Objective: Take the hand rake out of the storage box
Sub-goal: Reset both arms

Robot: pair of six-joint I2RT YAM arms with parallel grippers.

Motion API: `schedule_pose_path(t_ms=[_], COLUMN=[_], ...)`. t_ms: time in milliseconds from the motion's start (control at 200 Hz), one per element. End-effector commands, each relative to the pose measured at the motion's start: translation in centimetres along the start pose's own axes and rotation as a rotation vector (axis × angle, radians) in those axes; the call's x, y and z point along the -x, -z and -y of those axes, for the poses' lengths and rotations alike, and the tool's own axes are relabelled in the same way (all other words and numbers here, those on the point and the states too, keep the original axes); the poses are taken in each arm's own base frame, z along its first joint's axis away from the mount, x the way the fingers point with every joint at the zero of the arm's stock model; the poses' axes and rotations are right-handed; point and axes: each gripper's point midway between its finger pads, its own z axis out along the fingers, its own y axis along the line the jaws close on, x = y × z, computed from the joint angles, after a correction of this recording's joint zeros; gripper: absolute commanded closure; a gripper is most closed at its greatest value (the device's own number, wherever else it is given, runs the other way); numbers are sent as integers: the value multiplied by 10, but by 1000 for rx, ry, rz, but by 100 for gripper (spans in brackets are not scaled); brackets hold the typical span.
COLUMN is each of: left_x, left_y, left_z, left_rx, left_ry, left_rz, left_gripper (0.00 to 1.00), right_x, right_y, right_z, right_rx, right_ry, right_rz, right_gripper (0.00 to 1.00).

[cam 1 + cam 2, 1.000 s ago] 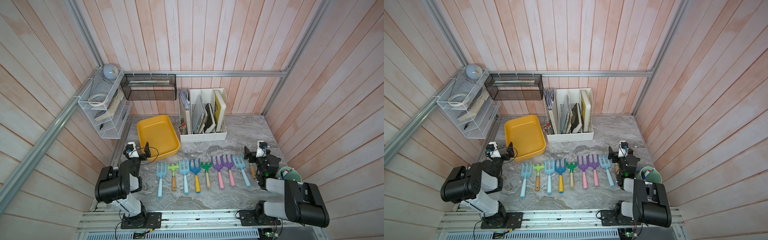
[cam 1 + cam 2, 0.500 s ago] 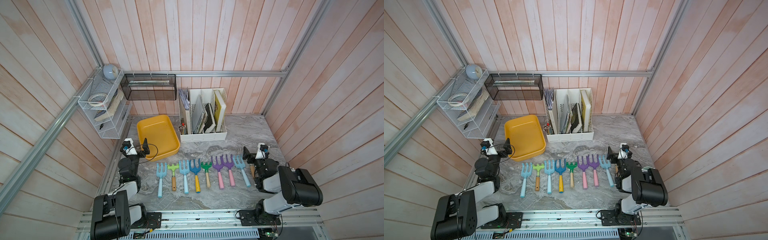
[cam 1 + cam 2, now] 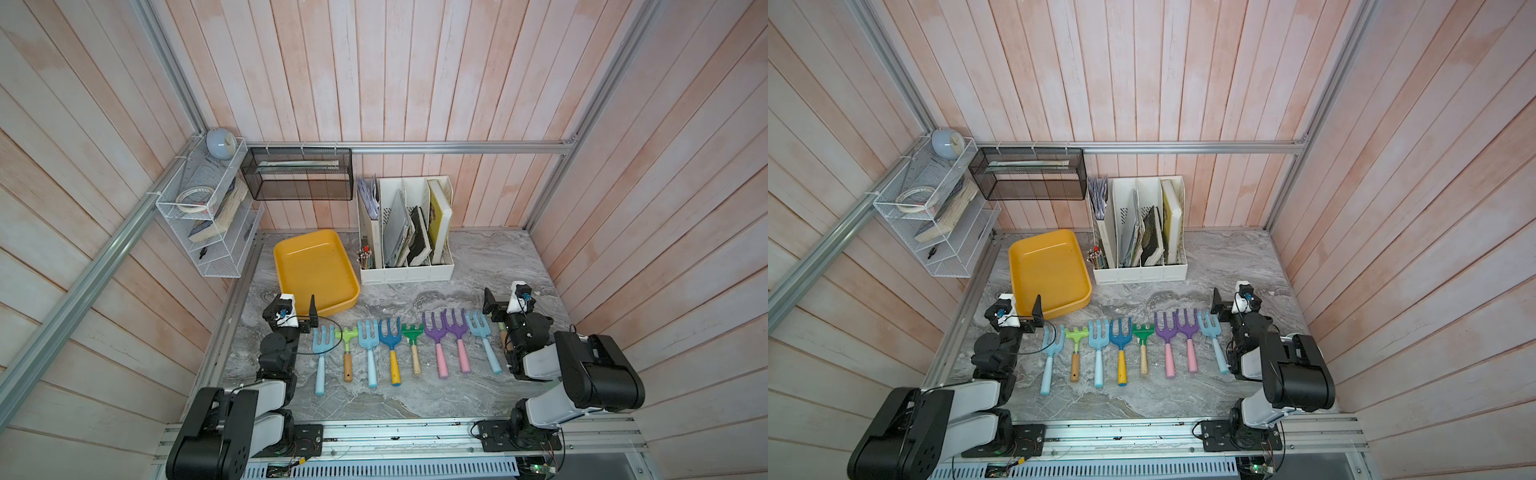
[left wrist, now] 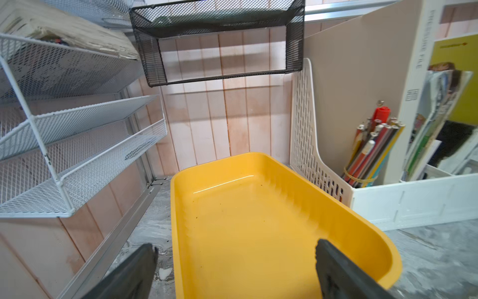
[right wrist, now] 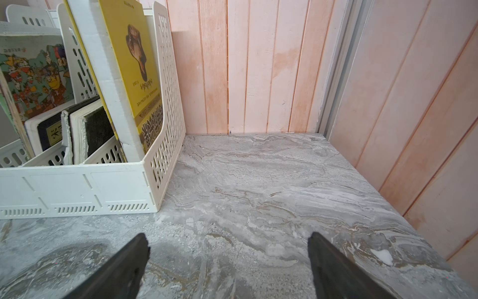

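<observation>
Where the left gripper (image 4: 235, 248) gapes, one finger (image 4: 336, 271) overhangs the storage box (image 4: 245, 207)

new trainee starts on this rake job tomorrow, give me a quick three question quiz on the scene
1. True or false: the yellow tray has no rake in it.
2. How many purple rakes lie on the table? A one, B two, C four.
3. Fill in: the left gripper and right gripper both stand ____.
Key: 1 true; 2 B; 3 open.
</observation>
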Motion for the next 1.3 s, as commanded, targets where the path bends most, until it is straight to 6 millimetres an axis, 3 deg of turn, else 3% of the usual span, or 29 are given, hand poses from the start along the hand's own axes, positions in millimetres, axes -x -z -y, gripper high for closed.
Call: schedule_pose_path(t_ms=[0, 160, 280, 350, 1295], left_x=[-6, -31, -43, -41, -39], left_y=[-9, -36, -57, -56, -54], left_z=[-6, 3, -6, -9, -9], left_rx=[34, -6, -30, -33, -32], left_ry=[41, 26, 89, 100, 100], left_rz=[23, -114, -200, -172, -167], left_gripper=[0, 0, 0, 0, 0], right_x=[-2, -2, -2, -5, -5], right_y=[1, 1, 2, -3, -3], right_z=[1, 8, 14, 23, 23], right_rx=[-14, -58, -92, -131, -129], right_ry=[9, -4, -16, -38, -39], right_rz=[-2, 0, 2, -21, -20], right_gripper=[2, 2, 2, 2, 2])
